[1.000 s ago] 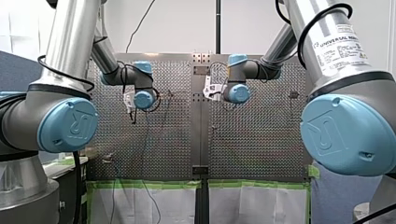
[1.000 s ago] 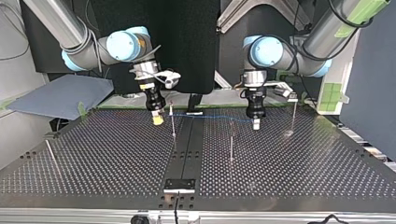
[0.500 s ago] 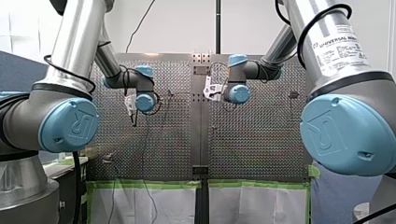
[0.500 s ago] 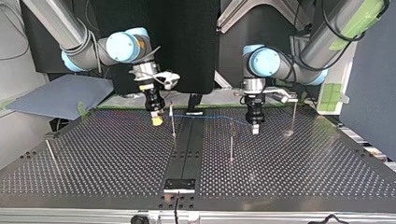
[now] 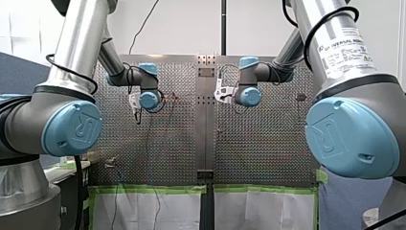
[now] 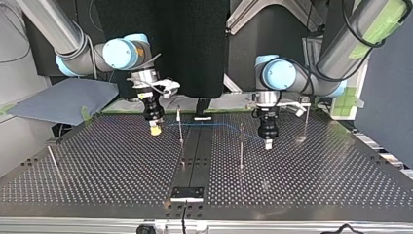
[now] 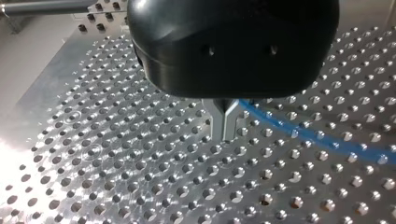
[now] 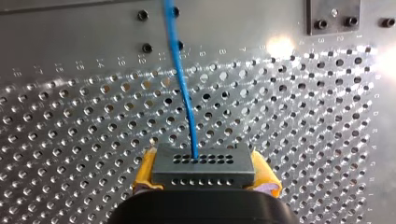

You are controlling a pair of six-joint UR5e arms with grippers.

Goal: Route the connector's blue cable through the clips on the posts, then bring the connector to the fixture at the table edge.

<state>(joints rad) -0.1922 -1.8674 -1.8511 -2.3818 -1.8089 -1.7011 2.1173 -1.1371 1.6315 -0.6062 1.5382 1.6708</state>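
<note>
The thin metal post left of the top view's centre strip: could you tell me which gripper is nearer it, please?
Right. My yellow-padded right gripper hangs just beside the thin metal post, at the view's left; my left gripper is beyond a second post.

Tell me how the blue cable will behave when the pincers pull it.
Likely floppy: the blue cable bends rather than runs straight between my right pincer and my left pincer. Probably light: it looks thin against the connector.

Left claw (image 6: 268, 144) pointing down, metal fingers (image 7: 219, 122) pinched together; right claw (image 6: 155, 130) down, yellow pads (image 8: 145, 170) clamping connector (image 8: 203, 164).
</note>
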